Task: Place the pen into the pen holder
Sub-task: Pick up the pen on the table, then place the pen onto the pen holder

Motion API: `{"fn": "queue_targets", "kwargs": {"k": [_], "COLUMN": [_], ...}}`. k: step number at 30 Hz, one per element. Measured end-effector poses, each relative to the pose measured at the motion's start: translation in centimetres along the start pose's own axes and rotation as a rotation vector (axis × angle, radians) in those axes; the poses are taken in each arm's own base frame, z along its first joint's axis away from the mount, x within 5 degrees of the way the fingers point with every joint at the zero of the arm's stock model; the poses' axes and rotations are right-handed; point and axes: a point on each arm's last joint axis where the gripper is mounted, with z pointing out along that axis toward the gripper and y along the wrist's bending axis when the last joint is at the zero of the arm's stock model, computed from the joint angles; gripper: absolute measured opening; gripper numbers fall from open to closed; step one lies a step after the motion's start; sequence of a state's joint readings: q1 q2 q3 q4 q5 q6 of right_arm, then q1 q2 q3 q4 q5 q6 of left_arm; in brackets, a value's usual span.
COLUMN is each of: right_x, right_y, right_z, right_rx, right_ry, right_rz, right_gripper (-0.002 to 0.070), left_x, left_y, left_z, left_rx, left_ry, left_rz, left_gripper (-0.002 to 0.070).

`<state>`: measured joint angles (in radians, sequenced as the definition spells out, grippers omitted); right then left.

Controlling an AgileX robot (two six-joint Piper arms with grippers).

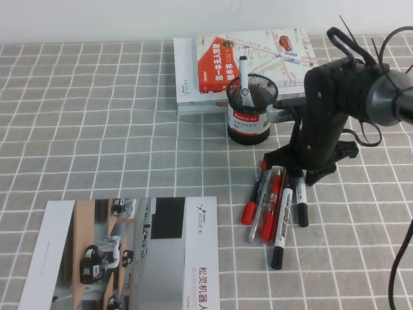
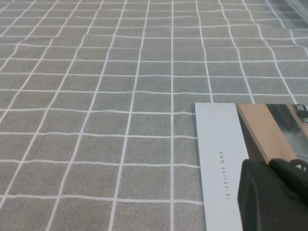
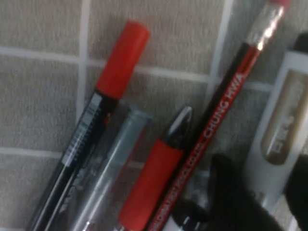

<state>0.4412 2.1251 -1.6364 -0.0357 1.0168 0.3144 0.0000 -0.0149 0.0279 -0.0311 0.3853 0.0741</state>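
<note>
The pen (image 1: 301,201), a short thick marker with black ends and a greyish-white barrel, lies on the table at the right edge of a cluster of pens. My right gripper (image 1: 298,173) is down over its far end. In the right wrist view, the gripper (image 3: 262,166) is open with one dark finger (image 3: 236,202) on each side of the barrel (image 3: 281,120), which still lies flat. The black mesh pen holder (image 1: 248,119) stands upright just behind and left of the cluster, with only a white marker (image 1: 244,68) in it. My left gripper (image 2: 273,192) is shut and empty over a brochure.
Slim red-capped pens (image 1: 253,205) and a white marker with bold black lettering (image 1: 280,226) lie tight against the pen's left side. A stack of books (image 1: 258,55) lies behind the holder. A brochure (image 1: 129,258) lies at the front left.
</note>
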Motion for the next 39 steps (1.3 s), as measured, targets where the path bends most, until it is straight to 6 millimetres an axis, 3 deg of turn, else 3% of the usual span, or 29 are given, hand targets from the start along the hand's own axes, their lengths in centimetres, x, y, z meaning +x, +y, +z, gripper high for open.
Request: {"fn": "queue_targets", "kwargs": {"k": [3, 5, 8, 11, 13, 16, 18, 20, 22, 26, 30, 39], "right_x": [0.0, -0.1, -0.4, -1.0, -0.6, 1.5, 3.2, 5.1, 6.6, 7.4, 5.6, -0.7], "right_y": [0.0, -0.2, -0.4, -0.4, -0.7, -1.1, -1.1, -1.1, -1.1, -0.7, -0.2, 2.3], "right_z": [0.0, -0.1, -1.9, -7.5, -12.3, -17.1, -18.8, -18.8, -17.4, -15.2, -13.1, -8.2], "right_rx": [0.014, 0.035, 0.042, -0.033, -0.092, -0.162, -0.210, -0.268, -0.333, -0.466, -0.512, -0.414], "right_ry": [0.001, -0.008, -0.085, -0.313, -0.495, -0.717, -0.862, -1.014, -1.151, -1.489, -1.628, -1.511], "right_rz": [-0.006, -0.007, 0.020, 0.042, 0.039, -0.003, -0.050, -0.097, -0.119, -0.150, -0.105, -0.221], "right_gripper": [0.0189, 0.0121, 0.0113, 0.0113, 0.0112, 0.0112, 0.0112, 0.0112, 0.0112, 0.0112, 0.0112, 0.0112], "left_x": [0.0, 0.0, 0.0, 0.0, 0.0, 0.0, 0.0, 0.0, 0.0, 0.0, 0.0, 0.0], "left_y": [0.0, 0.0, 0.0, 0.0, 0.0, 0.0, 0.0, 0.0, 0.0, 0.0, 0.0, 0.0], "left_z": [0.0, 0.0, 0.0, 0.0, 0.0, 0.0, 0.0, 0.0, 0.0, 0.0, 0.0, 0.0], "left_rx": [0.000, 0.000, 0.000, 0.000, 0.000, 0.000, 0.000, 0.000, 0.000, 0.000, 0.000, 0.000], "left_ry": [0.000, 0.000, 0.000, 0.000, 0.000, 0.000, 0.000, 0.000, 0.000, 0.000, 0.000, 0.000], "left_rz": [0.000, 0.000, 0.000, 0.000, 0.000, 0.000, 0.000, 0.000, 0.000, 0.000, 0.000, 0.000], "left_gripper": [-0.0003, -0.0003, -0.0003, -0.0003, -0.0003, -0.0003, -0.0003, -0.0003, -0.0003, -0.0003, -0.0003, -0.0003]}}
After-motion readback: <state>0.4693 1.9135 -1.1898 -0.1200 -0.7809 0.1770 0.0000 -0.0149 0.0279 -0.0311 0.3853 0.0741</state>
